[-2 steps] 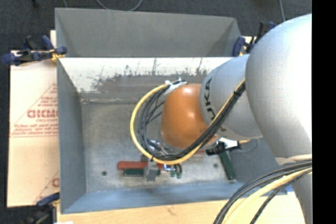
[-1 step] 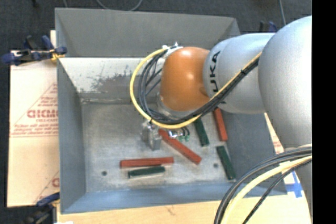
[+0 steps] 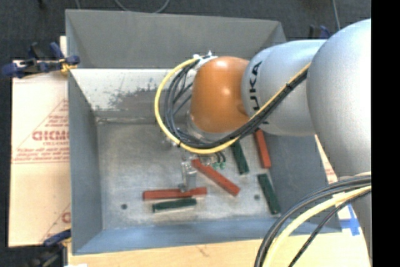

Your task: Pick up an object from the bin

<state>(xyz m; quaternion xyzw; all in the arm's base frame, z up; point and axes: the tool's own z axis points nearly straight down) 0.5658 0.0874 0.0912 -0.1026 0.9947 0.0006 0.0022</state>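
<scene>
jaw opening not readable: seen from above as one narrow grey metal stem, too small and blurred to separate into two sides. gripper (image 3: pixel 187 187) low over the bin floor, tip at the right part of a long flat red stick (image 3: pixel 159 195); touching or just above, cannot tell.

lying parallel and just in front of that stick: a long flat dark green stick (image 3: pixel 174 204), the two side by side near the front wall, left of centre. just right of the gripper: a second flat red stick (image 3: pixel 217 177), set diagonally, upper end hidden under the wrist. further right, well apart from the gripper: a short dark green stick (image 3: pixel 240 158), a narrow red stick (image 3: pixel 263 149) with its top cut off by the arm, and a tilted dark green stick (image 3: pixel 269 192) pointing toward the front right corner. all six straight, thin, matt, rectangular in outline; material not determinable.

grey metal bin (image 3: pixel 84 153): sloped walls, dull floor, rear wall speckled with dark scuff marks.

smooth glossy orange dome cover (image 3: pixel 215 94) on the wrist, ringed by looped yellow and black cables (image 3: pixel 164 110). pale grey rounded arm casing (image 3: pixel 325 84) entering from the right, hiding the rear right part of the floor.
</scene>
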